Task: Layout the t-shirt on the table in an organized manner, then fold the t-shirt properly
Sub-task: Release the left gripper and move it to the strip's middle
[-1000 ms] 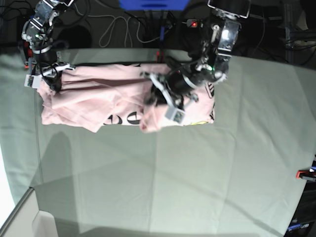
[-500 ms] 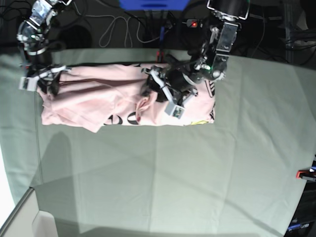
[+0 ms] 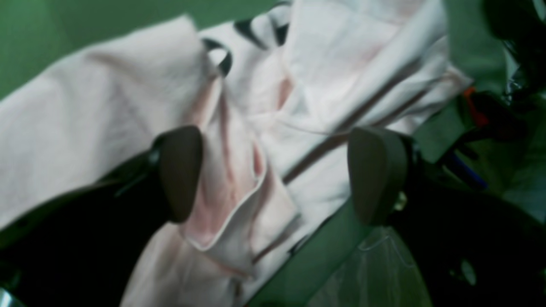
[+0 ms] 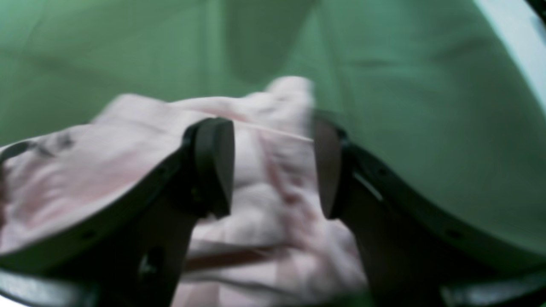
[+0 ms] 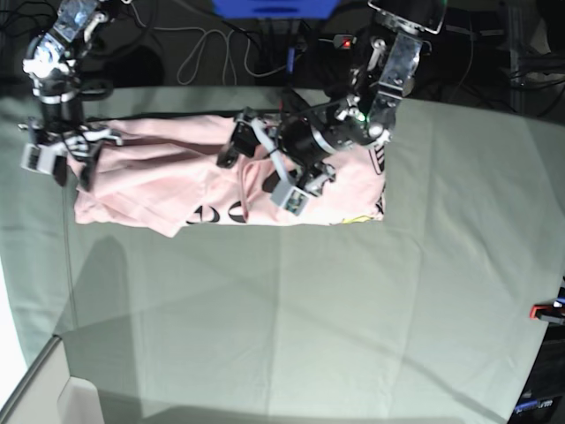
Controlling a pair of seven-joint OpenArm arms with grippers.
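Both my grippers have let go and spread wide — left gripper [image 5: 258, 165] and right gripper [image 5: 60, 150] empty above the t-shirt [image 5: 159, 181], upper part of the frame.

Rumpled pink t-shirt [image 5: 168, 181] lies folded along the table's [image 5: 353, 309] far edge.

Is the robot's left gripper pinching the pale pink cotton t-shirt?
Apart. In the left wrist view the left gripper stands wide open, and the pale pink cotton t-shirt lies loose below its fingers.
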